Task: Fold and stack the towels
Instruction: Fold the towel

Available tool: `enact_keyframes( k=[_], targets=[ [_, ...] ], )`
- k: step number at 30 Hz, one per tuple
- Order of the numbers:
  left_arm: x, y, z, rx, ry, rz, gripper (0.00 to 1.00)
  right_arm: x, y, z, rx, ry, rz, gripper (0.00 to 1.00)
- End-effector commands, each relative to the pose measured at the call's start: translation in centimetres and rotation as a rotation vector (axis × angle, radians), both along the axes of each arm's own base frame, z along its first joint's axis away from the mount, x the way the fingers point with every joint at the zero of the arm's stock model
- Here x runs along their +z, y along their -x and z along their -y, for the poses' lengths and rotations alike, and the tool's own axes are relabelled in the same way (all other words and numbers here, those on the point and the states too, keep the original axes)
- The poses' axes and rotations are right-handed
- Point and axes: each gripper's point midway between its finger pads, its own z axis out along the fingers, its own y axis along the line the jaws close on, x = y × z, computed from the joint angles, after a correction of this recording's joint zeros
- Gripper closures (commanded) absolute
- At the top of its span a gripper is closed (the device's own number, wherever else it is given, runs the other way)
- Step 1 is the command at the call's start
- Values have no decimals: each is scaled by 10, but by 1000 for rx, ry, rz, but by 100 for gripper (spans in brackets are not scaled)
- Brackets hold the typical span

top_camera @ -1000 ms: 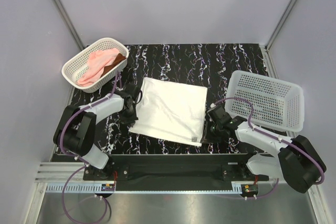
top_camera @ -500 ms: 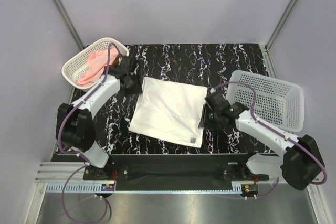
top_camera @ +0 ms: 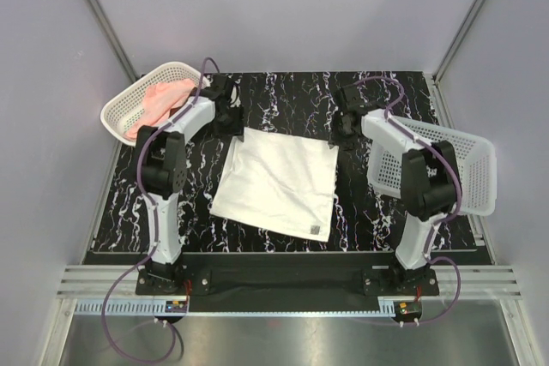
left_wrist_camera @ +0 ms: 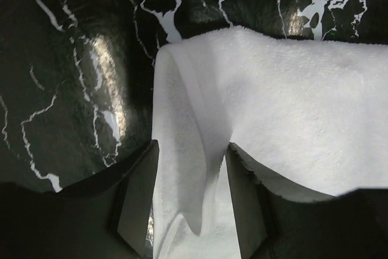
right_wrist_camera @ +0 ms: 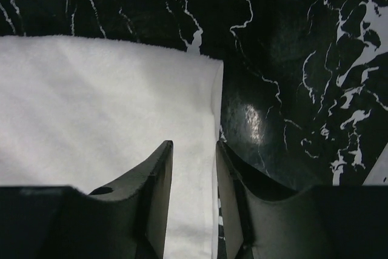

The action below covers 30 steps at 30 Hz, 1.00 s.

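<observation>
At the far left, the pink towel (top_camera: pixel 161 96) sits heaped in the left basket (top_camera: pixel 120 117), out of the way. I judge it waits there so only one cloth is on the surface (top_camera: pixel 283 92) at a time.

The left tool (top_camera: pixel 225 116) is stretched out to the far-left corner of the cream towel (top_camera: pixel 279 182). From its wrist view the left tool (left_wrist_camera: pixel 191 150) is open, its two fingers (left_wrist_camera: pixel 138 201) standing apart with the side edge of the cream towel (left_wrist_camera: pixel 303 107) running down between them. The cloth is slightly rucked there, with a soft ridge along the hem. I see no pinch on it, since the fabric lies loose in the gap.

The cream towel lies spread flat in the middle of the surface, a little skewed, with a small tag at its near-right corner. That suits a first fold, and I judge both arms sit at the far corners to draw that edge towards me.

The right tool (top_camera: pixel 343 126) mirrors the left at the far-right corner. Its wrist view shows the right tool (right_wrist_camera: pixel 193 145) open too, though with a narrower gap. The right edge of the cream towel (right_wrist_camera: pixel 91 101) passes between its fingers (right_wrist_camera: pixel 159 186), with the far corner just beyond the tips. Nothing is gripped yet on either side.

The right basket (top_camera: pixel 446 169) stands beside that arm, apart from the cloth.
</observation>
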Motion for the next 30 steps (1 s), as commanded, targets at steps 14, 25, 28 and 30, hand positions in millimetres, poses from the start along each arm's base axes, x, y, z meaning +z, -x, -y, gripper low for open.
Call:
enact_keyframes(
  k=[14, 25, 28, 30],
  targets=[
    [18, -53, 2, -97, 8, 144, 52, -34, -51, 19, 98, 12, 9, 61],
    [13, -69, -3, -122, 0, 170, 62, -41, -58, 14, 127, -33, 16, 69],
    [9, -75, -5, -130, 1, 175, 72, -44, -60, 18, 125, -21, 13, 81],
    [11, -82, -3, -139, 9, 203, 86, -46, -62, 24, 112, 1, 15, 90]
  ],
)
